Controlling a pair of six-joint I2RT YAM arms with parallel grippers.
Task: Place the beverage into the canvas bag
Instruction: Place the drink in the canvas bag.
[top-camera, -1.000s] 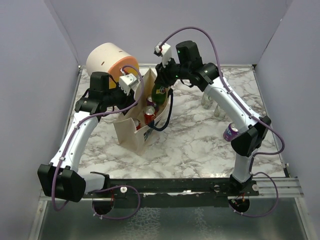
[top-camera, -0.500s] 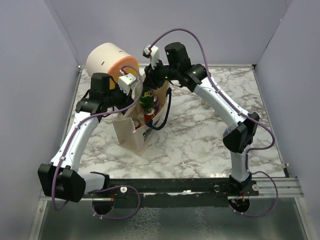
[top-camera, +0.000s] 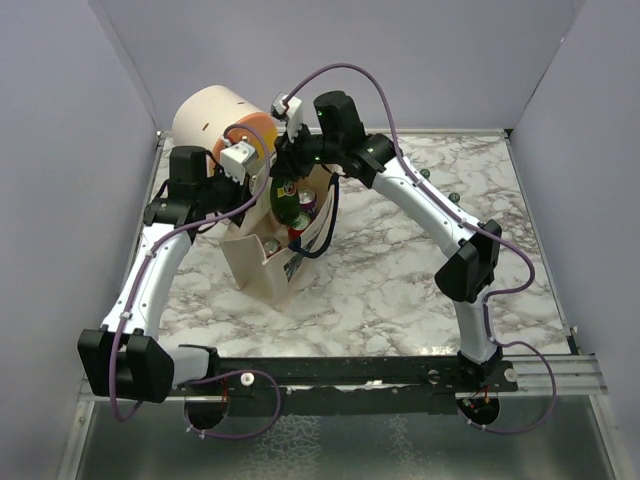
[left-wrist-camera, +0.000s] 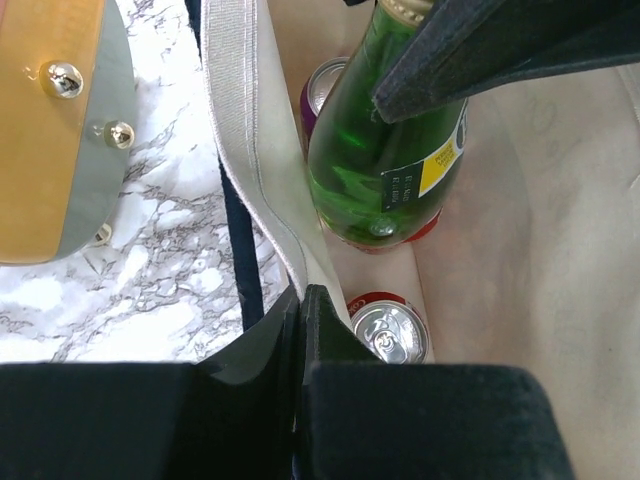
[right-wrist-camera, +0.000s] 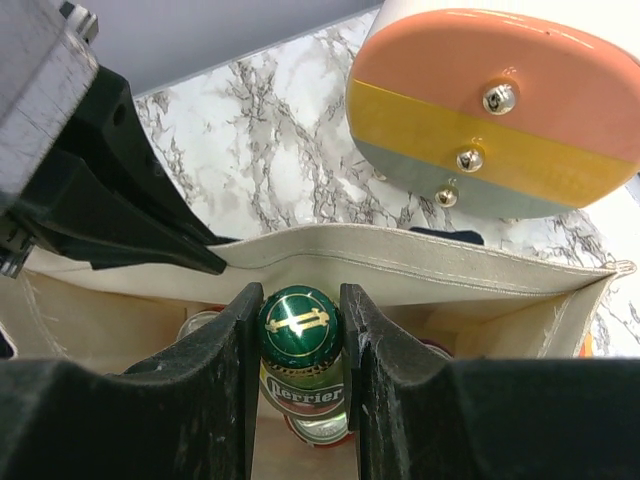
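The beverage is a green glass Perrier bottle (right-wrist-camera: 300, 325) with a green cap. My right gripper (right-wrist-camera: 300, 320) is shut on its neck and holds it upright inside the mouth of the beige canvas bag (top-camera: 262, 272). The bottle (left-wrist-camera: 385, 150) hangs just above several cans (left-wrist-camera: 390, 330) lying in the bag. In the top view the bottle (top-camera: 287, 203) is in the bag's far half. My left gripper (left-wrist-camera: 300, 310) is shut on the bag's rim (left-wrist-camera: 260, 180) and holds that side up, next to a navy strap handle (left-wrist-camera: 243, 250).
The cream-and-orange cylindrical drum (top-camera: 220, 120) lies on its side just behind the bag, and its orange and yellow end (right-wrist-camera: 500, 110) is close to the bag's far rim. The marble table (top-camera: 400, 280) stretches to the right of the bag.
My right gripper has carried the bottle left and down, within the bag's mouth. My left gripper has kept its hold and shifted slightly left and back.
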